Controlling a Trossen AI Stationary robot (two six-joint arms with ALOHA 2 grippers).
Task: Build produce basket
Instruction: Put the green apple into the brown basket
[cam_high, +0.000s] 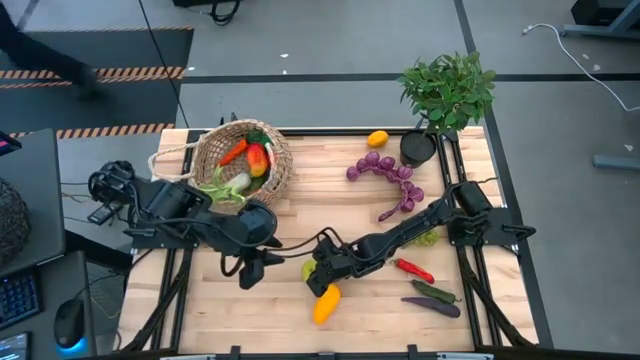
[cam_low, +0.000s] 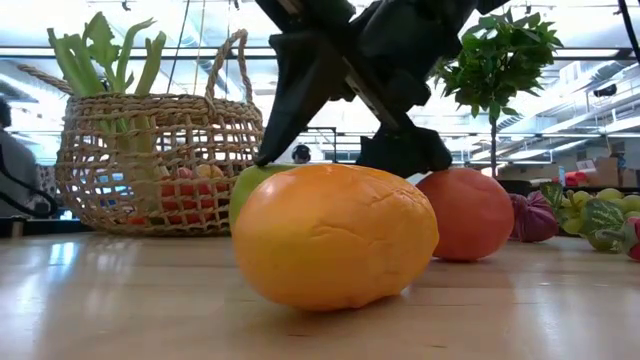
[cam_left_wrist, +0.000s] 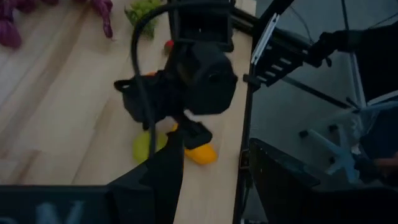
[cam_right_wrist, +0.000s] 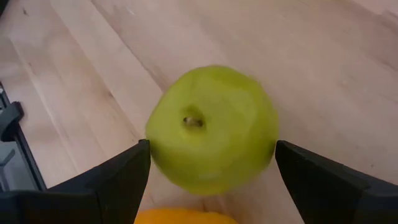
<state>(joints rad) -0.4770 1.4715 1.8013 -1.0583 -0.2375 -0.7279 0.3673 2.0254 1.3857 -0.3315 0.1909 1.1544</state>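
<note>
The tan wicker basket (cam_high: 245, 160) stands at the far left of the table and holds a leek, a carrot and a red-yellow fruit. A green apple (cam_right_wrist: 211, 127) sits near the table's middle front, and my right gripper (cam_high: 318, 268) has a finger on each side of it. An orange-yellow fruit (cam_high: 326, 303) lies just in front of the apple. My left gripper (cam_high: 250, 272) hangs above the table to the left of the apple, open, with nothing between its fingers (cam_left_wrist: 165, 180). My right gripper has the green apple between its two fingers, one on each of its opposite sides (cam_right_wrist: 152, 146), with the fingertips only level with its top. The fingers slant down from the table's right and far side. The apple's stem dimple faces up; its underside is hidden by the orange-yellow fruit.
A red tomato (cam_low: 470, 212) lies to the right of the apple. Purple grapes (cam_high: 385, 170), a red chili (cam_high: 415, 270), a cucumber (cam_high: 435, 291) and an eggplant (cam_high: 432, 306) lie on the right half. A potted plant (cam_high: 448, 88) stands at the far right corner.
</note>
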